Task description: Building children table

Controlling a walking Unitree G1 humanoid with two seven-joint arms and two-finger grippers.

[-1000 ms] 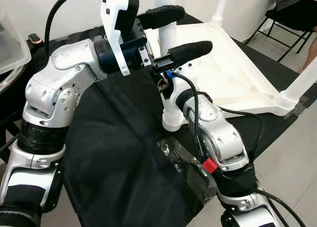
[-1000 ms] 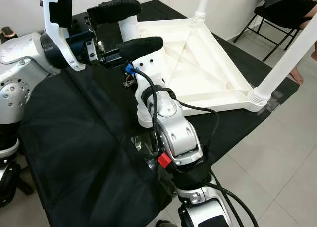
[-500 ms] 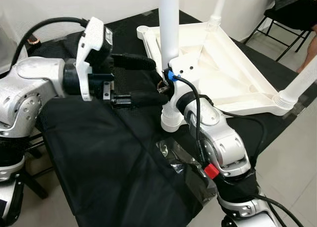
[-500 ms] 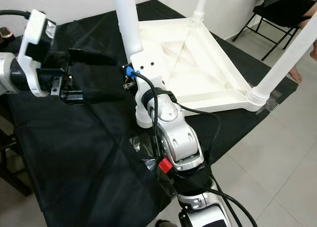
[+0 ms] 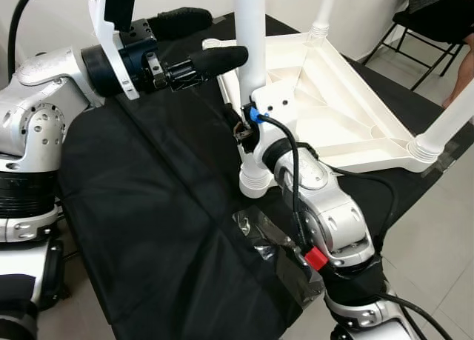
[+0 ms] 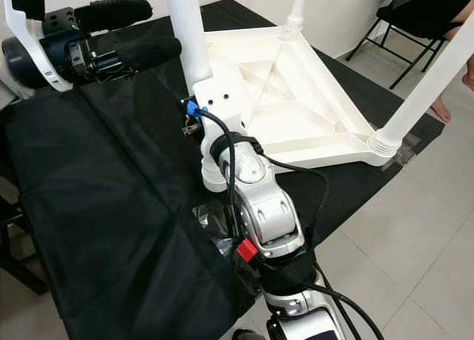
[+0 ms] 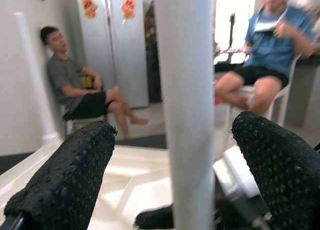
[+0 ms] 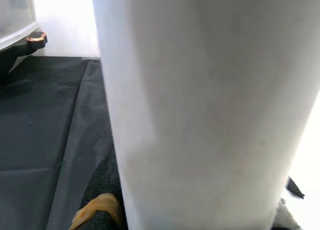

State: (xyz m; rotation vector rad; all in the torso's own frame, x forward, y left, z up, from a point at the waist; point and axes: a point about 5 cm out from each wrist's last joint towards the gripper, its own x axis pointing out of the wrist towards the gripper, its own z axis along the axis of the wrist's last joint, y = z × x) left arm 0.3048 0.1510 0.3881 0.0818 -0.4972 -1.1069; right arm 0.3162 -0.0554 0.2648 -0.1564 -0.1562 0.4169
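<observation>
Head views: upside-down white plastic children's table [image 5: 333,110] lies on black-cloth-covered worktop [image 5: 163,221]. Right hand [image 5: 248,129] sits at the base of upright white cylindrical table leg [image 5: 250,36]; whether it is clamped, cannot tell. Left hand [image 5: 194,38] is raised beside that leg, fingers apart.
Left wrist view: leg stands between spread black fingers [image 7: 70,175]; two seated people [image 7: 75,89] behind.
Right wrist view: leg close up, cloth behind.

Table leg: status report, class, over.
Right claw shut on white table leg. Left claw open beside it. Upturned tabletop on black cloth; nothing blocking.
</observation>
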